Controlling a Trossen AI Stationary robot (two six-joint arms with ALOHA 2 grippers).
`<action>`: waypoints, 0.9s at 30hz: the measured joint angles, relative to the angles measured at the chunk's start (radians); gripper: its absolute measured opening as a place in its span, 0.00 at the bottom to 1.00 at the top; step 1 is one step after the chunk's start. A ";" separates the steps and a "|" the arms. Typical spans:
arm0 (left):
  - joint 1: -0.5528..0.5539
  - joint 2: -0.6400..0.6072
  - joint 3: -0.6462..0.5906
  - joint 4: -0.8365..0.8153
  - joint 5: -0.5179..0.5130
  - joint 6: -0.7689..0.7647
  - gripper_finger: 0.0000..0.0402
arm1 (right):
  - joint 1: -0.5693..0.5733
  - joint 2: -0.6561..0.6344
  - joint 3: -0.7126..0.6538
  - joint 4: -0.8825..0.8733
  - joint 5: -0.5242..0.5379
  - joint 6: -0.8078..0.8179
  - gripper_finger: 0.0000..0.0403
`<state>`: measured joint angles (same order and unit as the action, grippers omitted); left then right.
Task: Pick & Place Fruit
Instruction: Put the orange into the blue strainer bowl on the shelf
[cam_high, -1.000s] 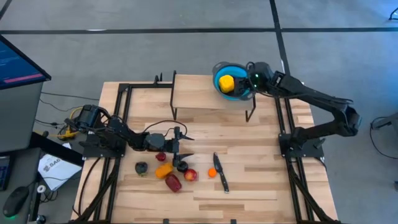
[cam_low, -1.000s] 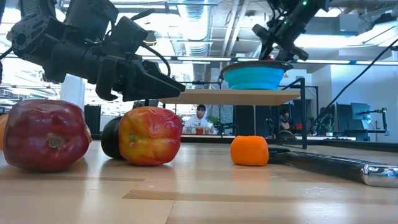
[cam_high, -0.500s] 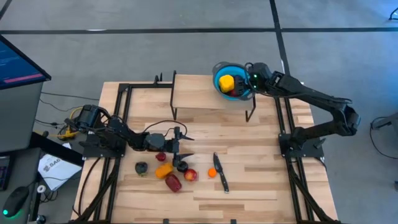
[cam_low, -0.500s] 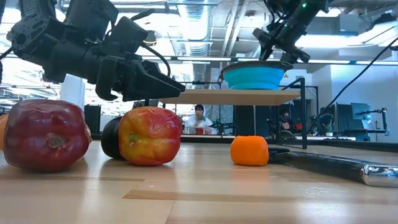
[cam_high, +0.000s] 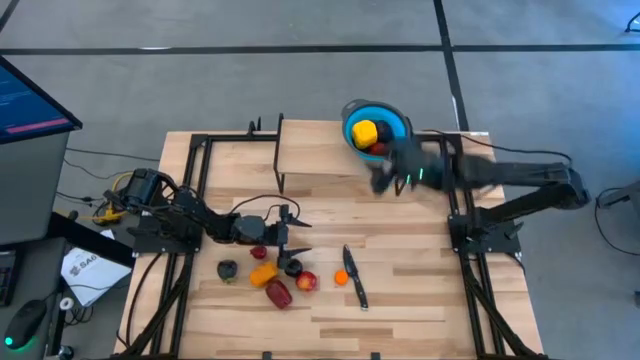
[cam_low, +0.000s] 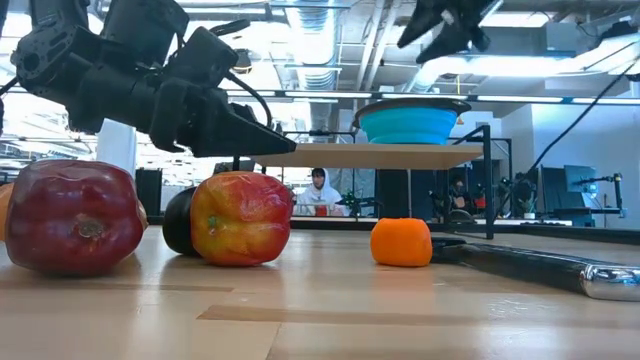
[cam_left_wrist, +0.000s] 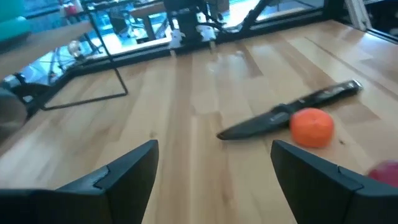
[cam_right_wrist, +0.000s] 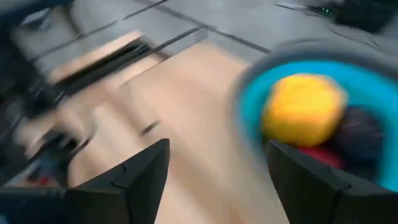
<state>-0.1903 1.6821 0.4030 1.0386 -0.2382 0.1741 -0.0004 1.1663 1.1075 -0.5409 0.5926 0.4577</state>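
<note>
honestly the small rounded plastic toy fruit (cam_high: 277, 277) on the wood table (cam_high: 400, 290) looks light, hard, slick — grab across the middle. left gripper (cam_high: 287, 236) hovers over it, fingers spread, empty; right gripper (cam_high: 385, 180) open & empty by the round blue bowl (cam_high: 400, 120), w/ some fruit inside.

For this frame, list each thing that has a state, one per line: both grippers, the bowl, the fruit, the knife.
left gripper: fingers open, empty, over the loose fruit.
right gripper: fingers open, empty, beside the bowl.
blue bowl: upright on the raised shelf, holding a yellow fruit and darker pieces.
red fruit: resting on the table.
small orange fruit: on the table, next to the knife.
knife: lying flat on the table.
</note>
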 joint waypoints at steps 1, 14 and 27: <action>-0.007 0.000 0.000 -0.013 0.000 0.000 0.75 | 0.067 0.015 -0.015 0.007 0.036 0.013 0.64; -0.140 0.000 0.028 -0.150 0.000 -0.078 0.75 | 0.656 0.402 -0.133 0.086 0.121 0.481 0.65; -0.191 -0.023 0.220 -0.382 -0.003 -0.263 0.75 | 0.711 0.742 -0.095 0.404 0.141 0.245 0.65</action>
<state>-0.3816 1.6592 0.6233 0.6565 -0.2410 -0.0885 0.7109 1.9081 1.0126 -0.1370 0.7339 0.7024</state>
